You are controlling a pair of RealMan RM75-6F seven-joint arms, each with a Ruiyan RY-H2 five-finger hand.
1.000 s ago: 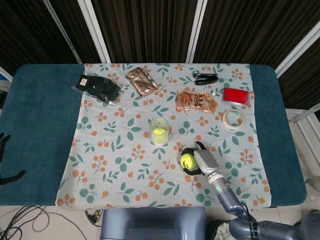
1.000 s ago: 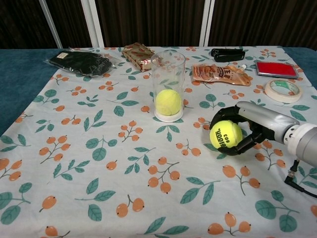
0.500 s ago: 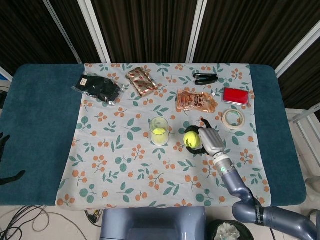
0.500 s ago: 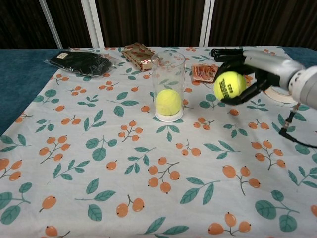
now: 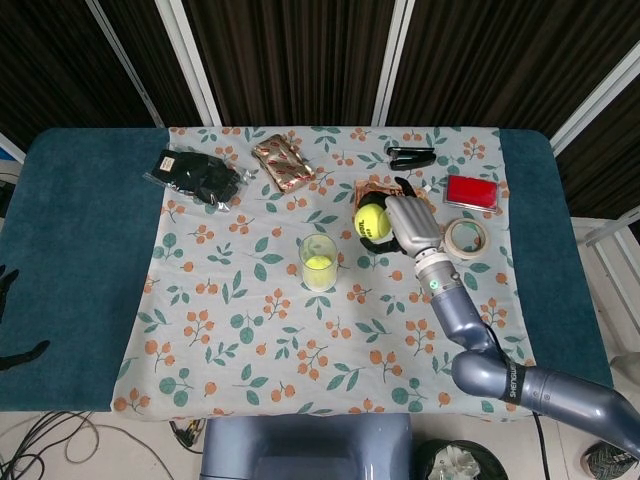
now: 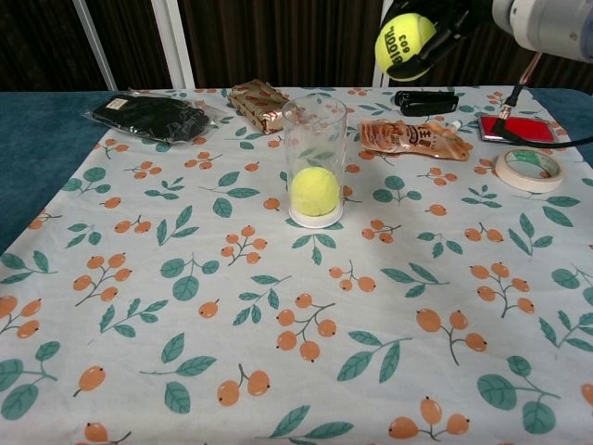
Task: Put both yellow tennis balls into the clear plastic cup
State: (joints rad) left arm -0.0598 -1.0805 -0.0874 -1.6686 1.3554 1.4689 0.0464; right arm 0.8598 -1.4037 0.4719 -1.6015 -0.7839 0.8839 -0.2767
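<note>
A floral tablecloth (image 5: 250, 330) printed with orange berries and teal leaves covers the middle of a table padded in dark teal (image 5: 80, 260); behind it hang dark ribbed curtains (image 5: 290, 50) crossed by white frame bars. The right hand (image 5: 408, 226) grips one yellow tennis ball (image 5: 371, 221) in the air, fingers wrapped around it (black lettering shows on the ball in the chest view). The clear plastic cup (image 6: 315, 162) stands upright near the cloth's centre with the other tennis ball (image 6: 315, 191) resting at its bottom. Toward the far edge lie a black packet (image 5: 197, 176), a brown wrapped snack (image 5: 284, 162), an orange pouch (image 6: 412, 138), a black stapler (image 5: 411, 157), a red card case (image 5: 472, 192) and a tape roll (image 5: 466, 237). The left hand (image 5: 8, 300) barely shows at the frame edge, so I cannot tell how its fingers lie.
</note>
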